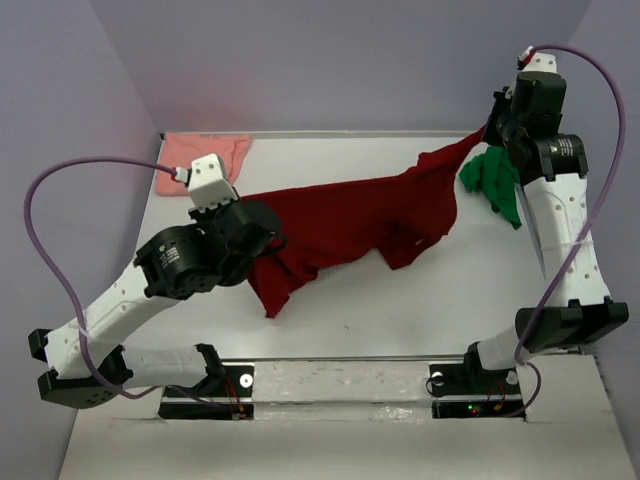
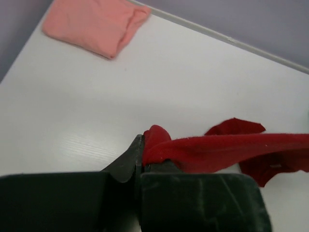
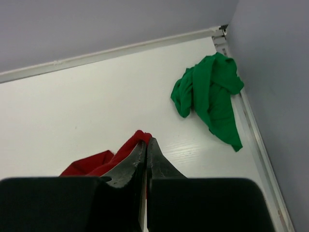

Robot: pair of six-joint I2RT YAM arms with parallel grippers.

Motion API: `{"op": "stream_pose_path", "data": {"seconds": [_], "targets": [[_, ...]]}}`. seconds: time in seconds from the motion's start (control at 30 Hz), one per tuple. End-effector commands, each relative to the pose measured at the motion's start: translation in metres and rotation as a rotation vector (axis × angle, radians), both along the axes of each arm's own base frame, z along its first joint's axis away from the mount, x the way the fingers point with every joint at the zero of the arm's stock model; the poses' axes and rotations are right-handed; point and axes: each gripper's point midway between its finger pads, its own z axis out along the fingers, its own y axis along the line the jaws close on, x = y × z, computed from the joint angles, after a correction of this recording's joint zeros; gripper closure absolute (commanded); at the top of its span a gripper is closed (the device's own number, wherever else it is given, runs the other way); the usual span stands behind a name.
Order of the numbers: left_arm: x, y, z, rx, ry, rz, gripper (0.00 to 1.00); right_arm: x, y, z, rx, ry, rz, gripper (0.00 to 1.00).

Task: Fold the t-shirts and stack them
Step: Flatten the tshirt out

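Left hand (image 2: 141, 151) and right hand (image 3: 146, 145) pinch red t-shirt (image 1: 360, 215) between them.

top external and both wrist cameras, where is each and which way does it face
Top external: above and behind the bases, looking down on the white table; both arms show, left gripper and right gripper holding the dark red cloth t-shirt.
Left wrist: on the left arm, facing the far-left folded pale pink cloth t-shirt; own fingers show.
Right wrist: on the right arm, facing the far-right crumpled bright green cloth t-shirt; own fingers show.
Shared: that red t-shirt appears in both wrist views.
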Motion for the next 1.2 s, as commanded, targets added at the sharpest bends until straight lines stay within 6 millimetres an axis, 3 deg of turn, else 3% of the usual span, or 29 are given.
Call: {"op": "stream_pose_path", "data": {"seconds": [0.0,0.13,0.2,0.27,0.3,0.4,0.57,0.67,0.83,0.9,1.03,1.1,1.17], "targets": [[0.006,0.055,0.050,0.127,-0.088,0.112,1.00,-0.015,0.003,0.060,0.056,-0.127,0.010,1.00],[0.003,0.071,0.075,0.171,-0.111,0.116,1.00,-0.048,0.009,0.127,0.076,-0.282,0.066,1.00],[0.001,0.074,0.083,0.177,-0.116,0.104,1.00,-0.063,0.009,0.146,0.064,-0.330,0.056,1.00],[-0.001,0.074,0.086,0.195,-0.111,0.078,1.00,-0.085,0.015,0.162,0.030,-0.378,0.061,1.00],[-0.001,0.075,0.086,0.203,-0.110,0.076,1.00,-0.085,0.011,0.162,0.013,-0.379,0.039,1.00],[-0.005,0.080,0.092,0.197,-0.118,0.063,1.00,-0.128,0.026,0.191,0.006,-0.477,0.091,1.00],[-0.007,0.076,0.093,0.211,-0.111,0.004,1.00,-0.177,0.015,0.209,-0.019,-0.553,0.077,1.00],[-0.010,0.077,0.100,0.205,-0.120,-0.030,1.00,-0.206,-0.001,0.227,-0.012,-0.625,0.052,1.00],[-0.017,0.085,0.129,0.171,-0.181,-0.058,1.00,-0.218,-0.009,0.244,-0.020,-0.669,0.032,1.00],[-0.019,0.097,0.138,0.180,-0.193,-0.006,1.00,-0.220,-0.012,0.248,-0.024,-0.679,0.019,1.00],[-0.017,0.103,0.141,0.207,-0.198,0.049,1.00,-0.229,-0.017,0.263,-0.011,-0.726,0.019,1.00],[-0.016,0.107,0.147,0.174,-0.225,0.103,1.00,-0.219,-0.014,0.262,-0.034,-0.710,0.003,1.00],[-0.005,0.095,0.149,0.221,-0.230,0.098,1.00,-0.196,-0.001,0.256,-0.067,-0.671,0.002,1.00]]}}
